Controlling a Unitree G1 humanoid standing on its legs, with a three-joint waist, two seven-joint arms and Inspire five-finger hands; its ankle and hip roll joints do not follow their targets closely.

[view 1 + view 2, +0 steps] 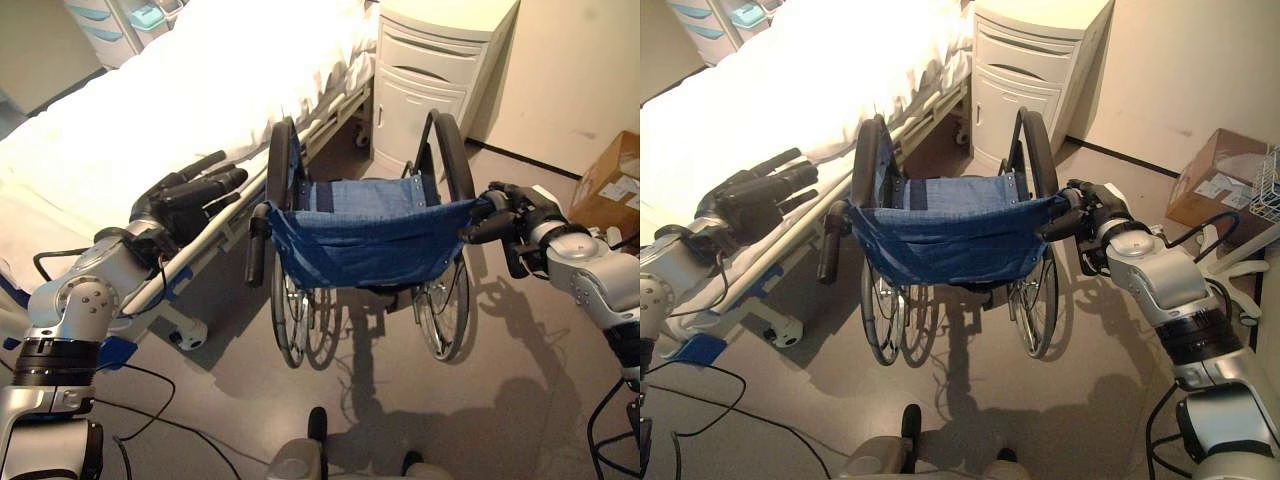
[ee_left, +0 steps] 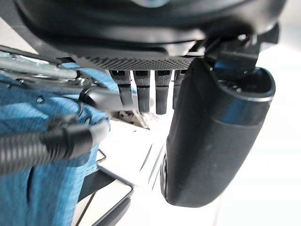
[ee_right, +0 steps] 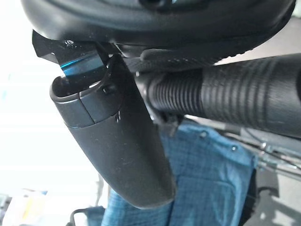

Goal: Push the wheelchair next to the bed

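Observation:
The wheelchair has a blue fabric back and black wheels. It stands in front of me, its back toward me, just right of the bed with white sheets. My right hand is opening at the ribbed right push handle, with the thumb beside it. My left hand hovers over the bed's edge with straight fingers. It is left of the left push handle and apart from it.
A white bedside cabinet stands just beyond the wheelchair against the wall. A cardboard box and a wire basket sit at the right. A drawer unit is at the far left behind the bed. Grey floor lies around the wheels.

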